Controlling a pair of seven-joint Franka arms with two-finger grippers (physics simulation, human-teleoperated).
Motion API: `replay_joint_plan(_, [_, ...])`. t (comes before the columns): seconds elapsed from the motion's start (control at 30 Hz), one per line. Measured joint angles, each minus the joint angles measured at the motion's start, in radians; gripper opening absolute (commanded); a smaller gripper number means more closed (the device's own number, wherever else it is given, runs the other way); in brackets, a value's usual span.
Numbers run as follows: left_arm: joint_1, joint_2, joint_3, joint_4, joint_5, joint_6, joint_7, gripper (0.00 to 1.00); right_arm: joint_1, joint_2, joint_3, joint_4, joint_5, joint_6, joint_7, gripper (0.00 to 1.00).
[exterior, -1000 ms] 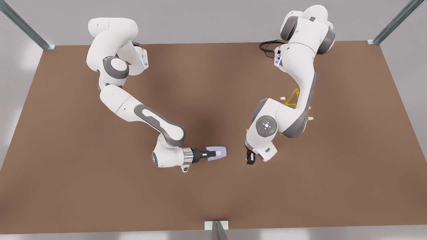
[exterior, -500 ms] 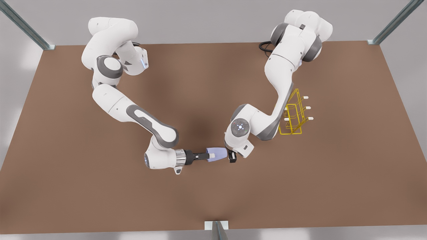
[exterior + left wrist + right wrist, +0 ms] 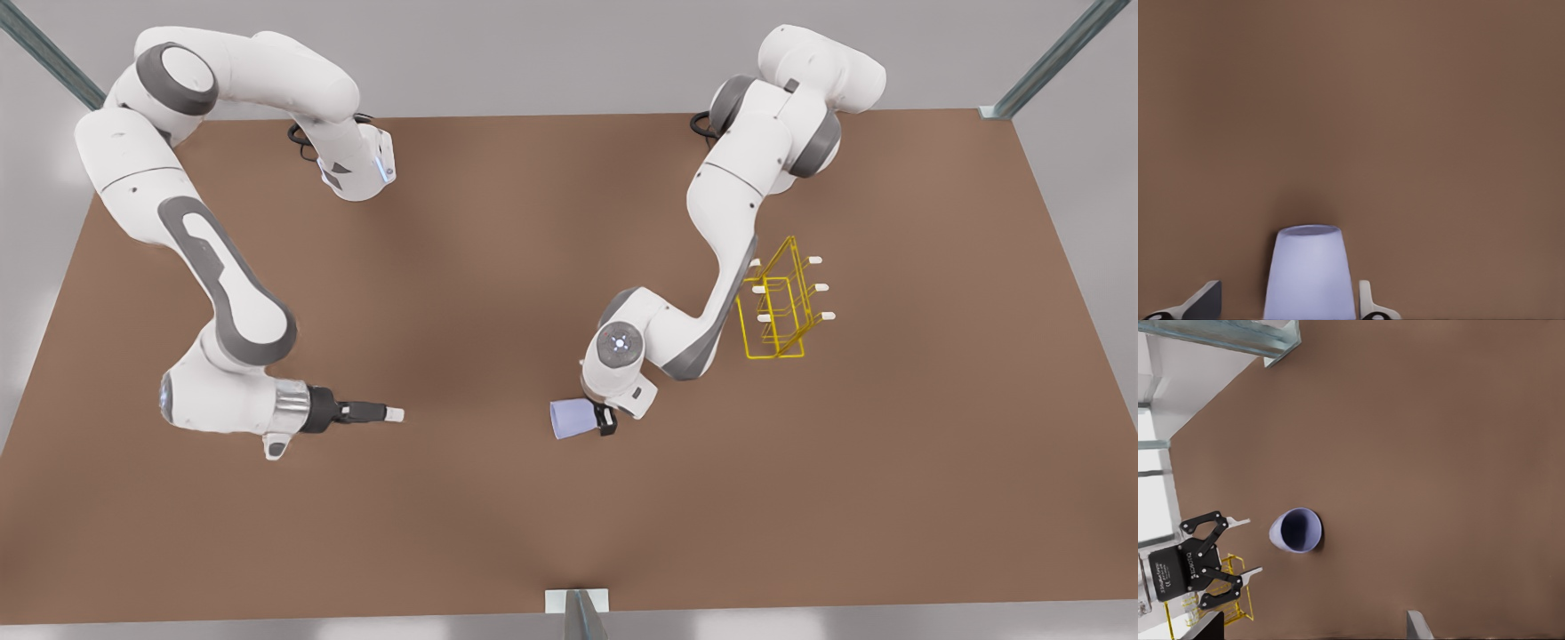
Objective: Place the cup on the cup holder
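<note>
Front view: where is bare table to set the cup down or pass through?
Bare: the table between the two arms, and the stretch past the cup holder toward the front view's right. Crowded: the left arm's elbow beside the holder, the left gripper at the cup. The right gripper waits apart.

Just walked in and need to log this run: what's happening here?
The left gripper is at the cup, which lies sideways at its tip with its mouth facing the right gripper. How firmly the cup is gripped cannot be told. The right gripper is open and empty, well apart from the cup. The cup holder stands beyond the left arm with no cup on it yet.
</note>
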Motion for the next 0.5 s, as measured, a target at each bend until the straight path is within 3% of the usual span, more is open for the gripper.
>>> replay_joint_plan(0.1, [-0.017, 0.021, 0.000, 0.001, 0.003, 0.016, -0.019, 1.00, 0.033, -0.197, -0.117, -0.001, -0.128, -0.114, -0.003, 1.00])
replay_joint_plan(0.2, [-0.024, 0.033, 0.001, 0.003, 0.004, 0.034, -0.036, 1.00, 0.339, -0.347, -0.499, 0.048, -0.245, -0.210, -0.022, 1.00])
replay_joint_plan(0.23, [-0.024, 0.035, 0.001, 0.003, 0.005, 0.039, -0.041, 1.00, 0.383, -0.367, -0.560, 0.094, -0.284, -0.251, -0.029, 1.00])
replay_joint_plan(0.37, [-0.022, 0.040, 0.007, 0.034, 0.004, 0.062, -0.059, 1.00, 0.421, -0.453, -0.648, 0.139, -0.366, -0.392, -0.057, 1.00])
replay_joint_plan(0.43, [-0.021, 0.043, 0.012, 0.063, 0.005, 0.072, -0.067, 1.00, 0.588, -0.508, -0.839, 0.142, -0.341, -0.455, -0.083, 1.00])
replay_joint_plan(0.5, [-0.025, 0.062, 0.028, 0.097, 0.005, 0.082, -0.072, 1.00, 0.616, -0.540, -0.897, 0.174, -0.301, -0.507, -0.105, 1.00])
